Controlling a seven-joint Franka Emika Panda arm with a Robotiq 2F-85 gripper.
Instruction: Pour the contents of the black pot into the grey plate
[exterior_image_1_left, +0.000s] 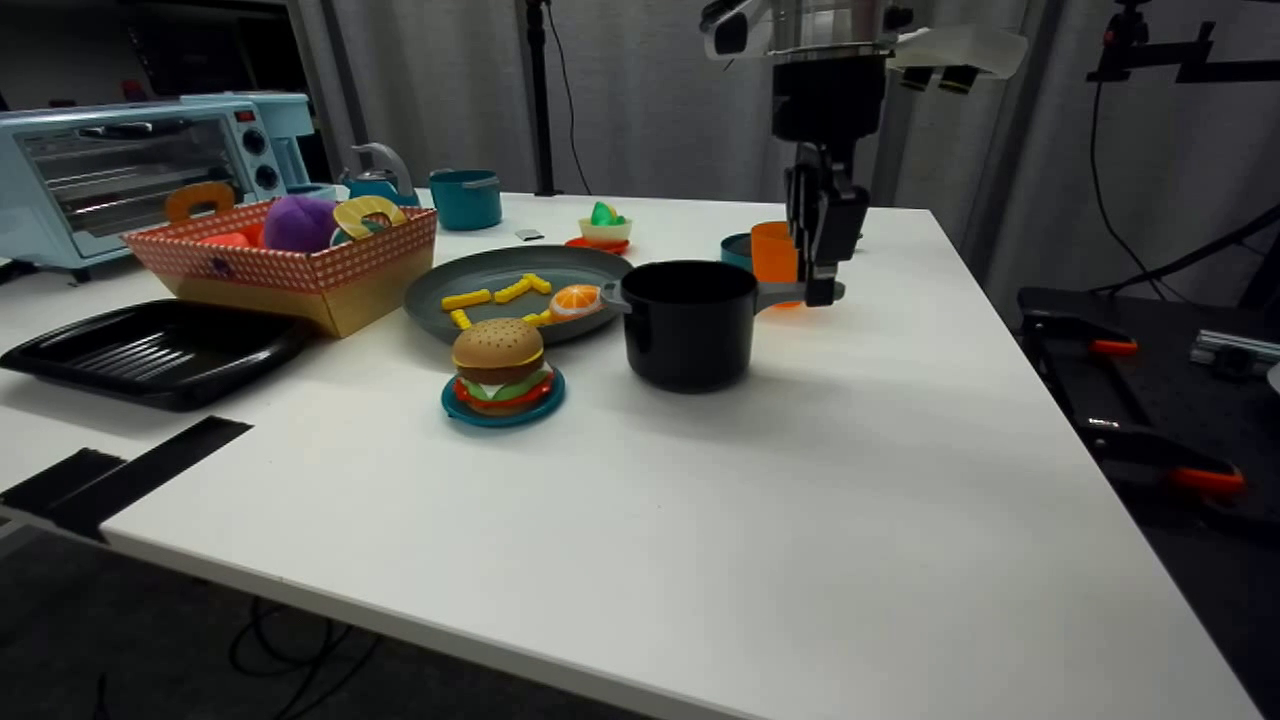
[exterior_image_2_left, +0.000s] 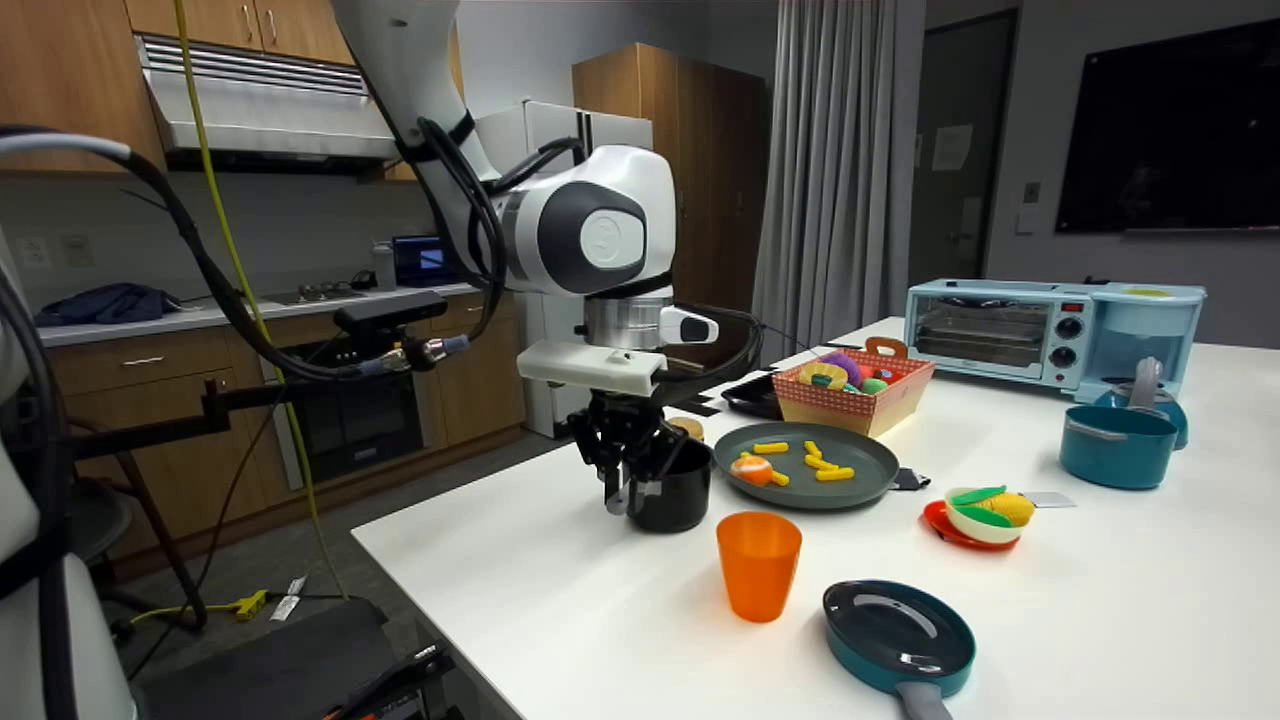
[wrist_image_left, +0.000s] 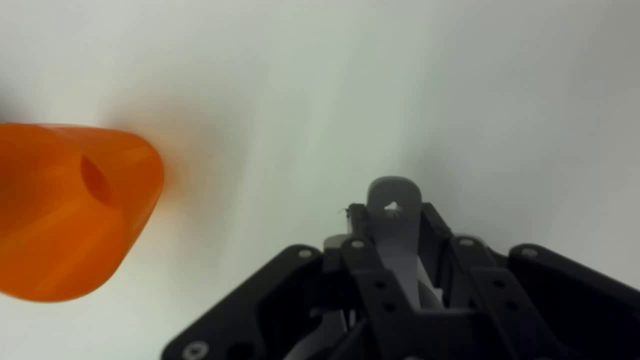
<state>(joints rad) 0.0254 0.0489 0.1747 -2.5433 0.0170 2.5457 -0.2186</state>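
Tool clamped on grey handle, orange cup cropped, black pot, inside too shadowed to tell

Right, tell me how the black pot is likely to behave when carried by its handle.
The black pot looks stiff-walled, so it should keep its shape. With the fingers near the free end of its long handle, the body may dip or twist. The handle looks smooth, so it could slip slightly.
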